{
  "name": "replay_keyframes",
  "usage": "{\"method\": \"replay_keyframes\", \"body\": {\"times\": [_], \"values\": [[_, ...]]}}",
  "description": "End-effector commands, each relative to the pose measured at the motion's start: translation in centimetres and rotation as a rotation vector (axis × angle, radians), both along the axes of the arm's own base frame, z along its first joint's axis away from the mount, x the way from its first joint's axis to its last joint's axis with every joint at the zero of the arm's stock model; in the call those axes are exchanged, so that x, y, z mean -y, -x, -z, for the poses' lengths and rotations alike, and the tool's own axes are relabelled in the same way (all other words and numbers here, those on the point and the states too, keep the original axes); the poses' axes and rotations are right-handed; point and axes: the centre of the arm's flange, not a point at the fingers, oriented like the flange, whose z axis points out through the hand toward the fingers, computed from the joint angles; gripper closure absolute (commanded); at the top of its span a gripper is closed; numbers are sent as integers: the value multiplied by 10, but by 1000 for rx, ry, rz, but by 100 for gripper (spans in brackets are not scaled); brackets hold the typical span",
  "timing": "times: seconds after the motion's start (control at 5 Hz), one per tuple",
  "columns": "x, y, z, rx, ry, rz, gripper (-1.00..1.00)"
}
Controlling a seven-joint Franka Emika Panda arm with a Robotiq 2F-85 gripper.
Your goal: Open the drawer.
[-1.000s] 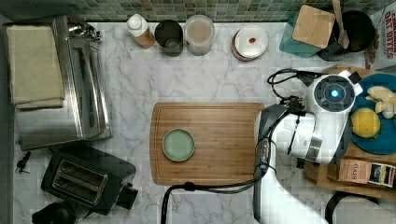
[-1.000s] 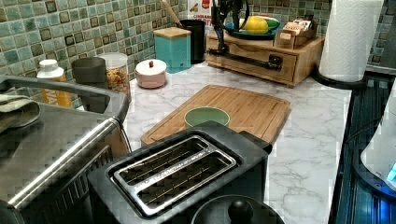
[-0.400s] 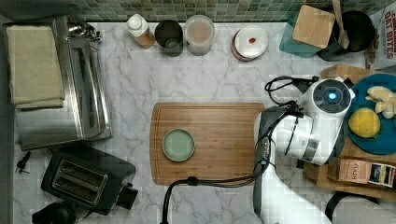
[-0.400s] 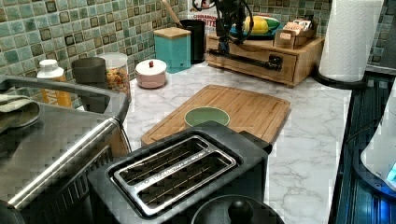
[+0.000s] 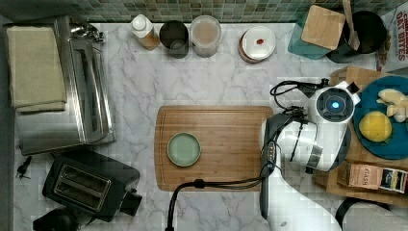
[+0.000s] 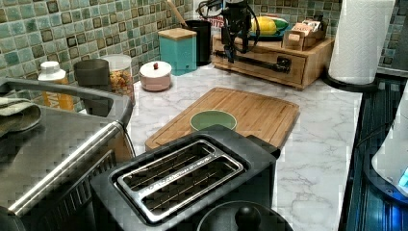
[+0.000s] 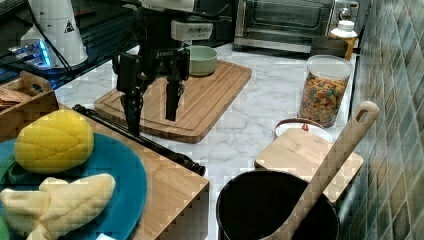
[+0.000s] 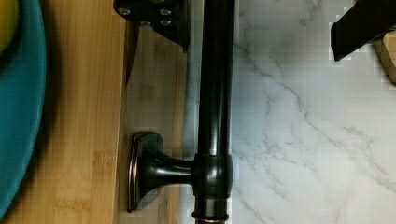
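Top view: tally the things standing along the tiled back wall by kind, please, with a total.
Bottle: 1
Dark cup: 1
Cereal jar: 1
Lidded pink dish: 1
Teal canister with wooden lid: 1
Black pot with wooden spoon: 1
Snack box: 1
Total: 7

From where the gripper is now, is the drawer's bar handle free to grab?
Probably yes. The gripper hangs open right over the black bar handle of the drawer, one finger on each side, and nothing lies between them.

The white Franka arm (image 5: 308,144) reaches out, wrist bent straight down, black gripper (image 7: 152,107) pointing vertically, its two fingers (image 7: 131,112) spread wide apart.
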Motion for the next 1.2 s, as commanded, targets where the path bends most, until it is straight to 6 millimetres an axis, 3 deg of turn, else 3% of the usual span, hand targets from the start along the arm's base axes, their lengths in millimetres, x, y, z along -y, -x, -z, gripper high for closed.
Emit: {"method": "replay_keyframes", "body": {"times": [0.2,0.4,0.8,1.0,1.2], "values": [[56,36,35,7,-50,93,-100],[65,28,48,2,-62,62,-100],[31,14,63,18,-128,100,-100],[19,7,62,8,-127,76,-100],[-7,-1,42,-31,-115,70,-100]]}}
